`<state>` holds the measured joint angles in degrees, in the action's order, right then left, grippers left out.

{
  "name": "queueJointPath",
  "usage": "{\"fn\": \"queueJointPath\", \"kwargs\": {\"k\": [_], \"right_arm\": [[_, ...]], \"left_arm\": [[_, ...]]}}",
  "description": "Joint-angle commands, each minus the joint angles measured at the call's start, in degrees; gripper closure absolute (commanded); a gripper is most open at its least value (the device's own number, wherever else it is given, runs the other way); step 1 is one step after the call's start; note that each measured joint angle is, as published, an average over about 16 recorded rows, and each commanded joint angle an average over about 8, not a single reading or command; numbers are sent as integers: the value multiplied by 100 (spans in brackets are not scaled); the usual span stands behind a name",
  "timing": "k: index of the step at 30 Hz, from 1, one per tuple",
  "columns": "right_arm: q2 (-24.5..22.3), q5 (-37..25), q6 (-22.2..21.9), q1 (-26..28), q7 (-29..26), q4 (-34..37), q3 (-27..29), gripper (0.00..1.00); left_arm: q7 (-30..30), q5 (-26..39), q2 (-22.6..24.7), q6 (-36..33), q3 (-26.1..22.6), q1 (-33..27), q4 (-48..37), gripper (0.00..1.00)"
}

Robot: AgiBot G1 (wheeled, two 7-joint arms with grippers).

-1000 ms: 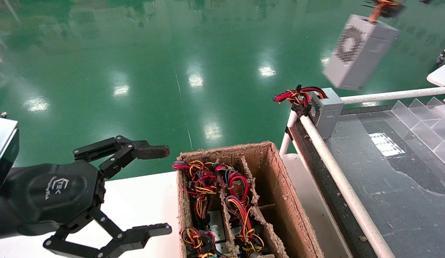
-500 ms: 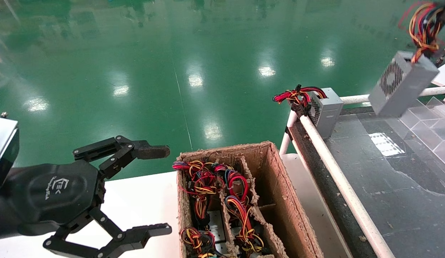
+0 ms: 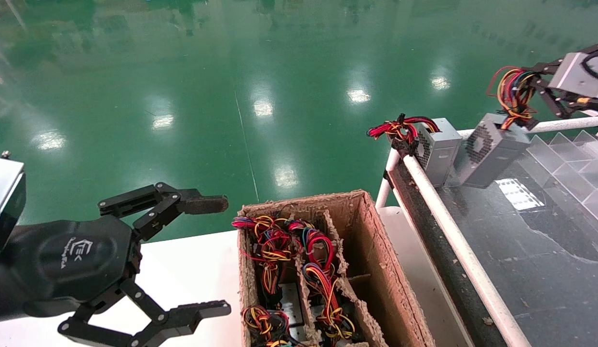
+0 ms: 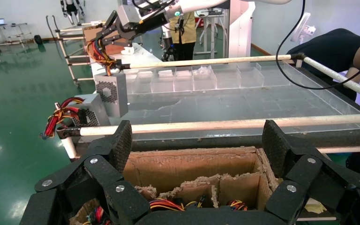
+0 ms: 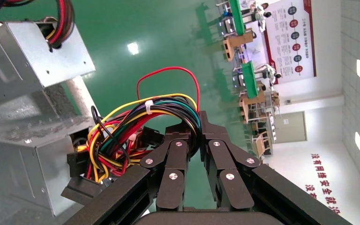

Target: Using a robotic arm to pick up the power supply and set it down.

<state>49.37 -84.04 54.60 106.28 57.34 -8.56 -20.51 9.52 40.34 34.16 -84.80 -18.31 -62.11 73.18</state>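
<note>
The right gripper (image 3: 530, 96) is clenching the wire bundle (image 3: 513, 91) of the power supply (image 3: 491, 149), fingers pinched together on the looped wires. The unit is hanging tilted over the dark conveyor surface (image 3: 544, 250), just beside a second grey box (image 3: 441, 149) at the rail corner. The left gripper (image 3: 217, 255) is idling with jaws spread wide beside the cardboard box (image 3: 376, 260).

Head camera looks down; wrist cameras share the power supply (image 3: 491, 149).

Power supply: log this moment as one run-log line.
right gripper: shut on wire bundle | power supply: hanging, tilted, over conveyor table, beside second supply | left gripper: open, idle
</note>
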Motion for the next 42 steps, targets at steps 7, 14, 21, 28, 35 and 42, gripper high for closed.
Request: {"fn": "queueJointPath", "kwargs": {"k": [7, 14, 21, 28, 35, 42], "right_arm": [[374, 40, -328, -24, 299, 325, 28, 100], [640, 36, -471, 55, 453, 512, 25, 100], [844, 54, -617, 38, 648, 620, 38, 100], [980, 62, -724, -38, 836, 697, 44, 98], [1047, 93, -809, -50, 907, 762, 67, 17], [1060, 74, -847, -31, 922, 818, 53, 0]], "left_arm": [[-1, -1, -1, 1, -1, 0, 0, 0], [-1, -2, -1, 1, -3, -1, 0, 0], [-2, -3, -2, 2, -4, -1, 0, 0], [-3, -4, -2, 2, -5, -1, 0, 0], [-3, -4, -3, 3, -6, -2, 0, 0], [-4, -5, -3, 3, -8, -2, 0, 0]]}}
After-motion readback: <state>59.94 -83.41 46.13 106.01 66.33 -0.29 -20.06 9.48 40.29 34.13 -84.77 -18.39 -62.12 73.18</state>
